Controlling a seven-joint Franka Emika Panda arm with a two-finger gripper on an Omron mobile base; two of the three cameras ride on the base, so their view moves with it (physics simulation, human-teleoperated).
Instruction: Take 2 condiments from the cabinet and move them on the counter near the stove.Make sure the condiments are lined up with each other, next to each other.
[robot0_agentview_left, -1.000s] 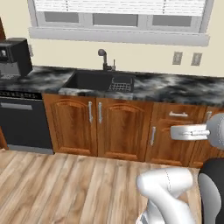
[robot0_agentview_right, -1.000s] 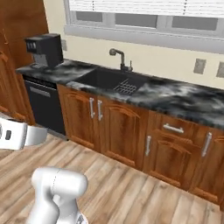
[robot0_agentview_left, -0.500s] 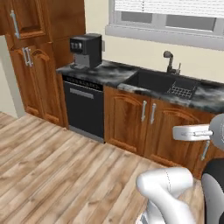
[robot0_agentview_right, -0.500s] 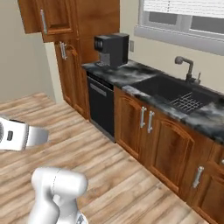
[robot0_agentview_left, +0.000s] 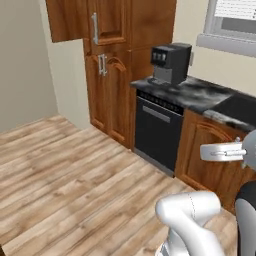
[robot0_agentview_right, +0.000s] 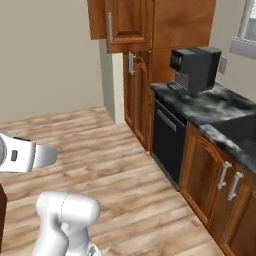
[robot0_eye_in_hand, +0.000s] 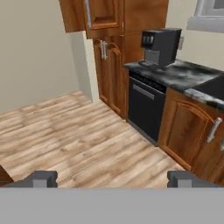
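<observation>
Upper cabinet doors are open, but I see no condiments. My jaws stand wide and empty, ready for a handle. Coffee machine (robot0_agentview_right: 195, 67) occupies the counter (robot0_agentview_right: 210, 106).

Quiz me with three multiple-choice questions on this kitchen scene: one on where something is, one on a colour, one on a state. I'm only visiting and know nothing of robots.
1. Where does the coffee machine stand?
A. On the wooden floor
B. On the dark marbled counter, above the dishwasher
C. Inside the tall cabinet

2. What colour is the dishwasher's front?
A. Black
B. White
C. Red

3. How do the tall cabinet's doors stand?
A. Upper ones swung wide open
B. Removed
C. All closed

Answers:
1 B, the right base view shows the machine on the worktop's end next to the cabinet.
2 A, its panel is black between the reddish-brown wooden fronts.
3 A, the upper doors are swung out with a grey handle showing, though no shelf is visible.
</observation>
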